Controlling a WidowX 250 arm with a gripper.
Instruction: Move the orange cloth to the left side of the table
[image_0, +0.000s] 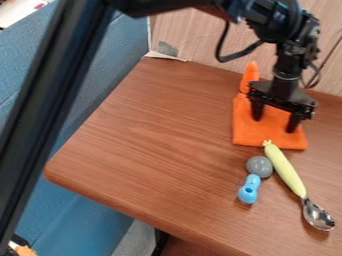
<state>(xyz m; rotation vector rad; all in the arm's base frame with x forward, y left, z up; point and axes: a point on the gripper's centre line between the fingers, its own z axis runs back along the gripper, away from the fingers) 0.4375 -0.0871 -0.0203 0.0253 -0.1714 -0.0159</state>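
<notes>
Clock directions taken from view centre, 12 = far side. Metal spoon with a long pale yellow-green handle (287, 172): bowl at 4 o'clock, handle running from it toward 11; tip overlaps the near edge of the cloth. Light-blue rounded plastic piece (248, 190): 4 o'clock, closer in; smooth grey ball (259, 166) against its far end, just beside the handle. Flat, soft orange cloth (247, 132): 3 o'clock, on the right part of the brown wood-grain table (147, 135). Black two-finger gripper (274, 124): hangs down over the cloth, fingers wide apart, one toward 9 o'clock, the other toward 4; contact with the fabric cannot be told. Orange tapered, carrot-like object (250, 77): at the cloth's 11 o'clock edge. Pale wood-grain panel (194, 45): behind the table, 12 to 2 o'clock.
</notes>
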